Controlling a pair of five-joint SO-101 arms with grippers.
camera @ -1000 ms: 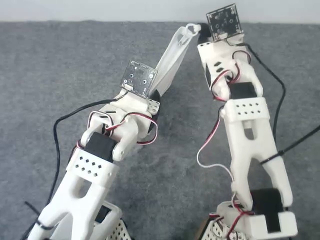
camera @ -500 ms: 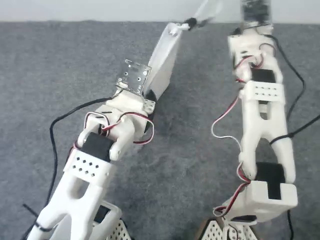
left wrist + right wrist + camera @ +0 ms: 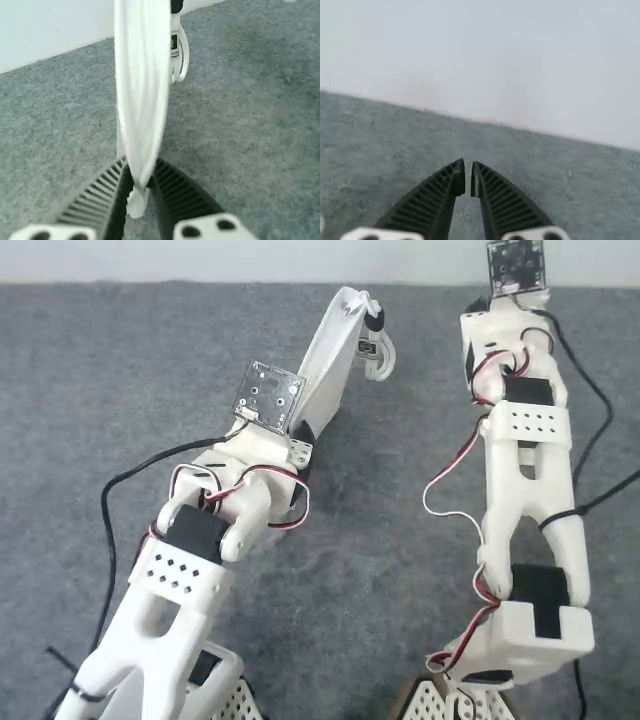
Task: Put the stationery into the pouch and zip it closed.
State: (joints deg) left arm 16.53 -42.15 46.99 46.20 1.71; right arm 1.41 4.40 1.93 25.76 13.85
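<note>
The white translucent pouch (image 3: 142,95) hangs edge-on off the grey mat, with my left gripper (image 3: 140,175) shut on its near end. From above, the pouch (image 3: 327,350) rises slanting away from the left arm toward the back wall. Its zip pull, a white loop with a black tab (image 3: 377,346), dangles free beside the pouch's far end (image 3: 178,52). My right gripper (image 3: 468,179) is shut on nothing, well to the right of the pouch at the mat's far edge, pointing at the wall. I cannot tell what lies inside the pouch.
Grey felt mat (image 3: 120,380) covers the table up to a pale wall (image 3: 485,55) at the back. The right arm (image 3: 520,430) stretches straight toward that wall. Black and white cables (image 3: 110,530) trail beside both arms.
The right gripper let go of the zip pull and swung right, toward the wall. The pull dropped and now hangs beside the pouch. The left arm kept its hold on the pouch.
</note>
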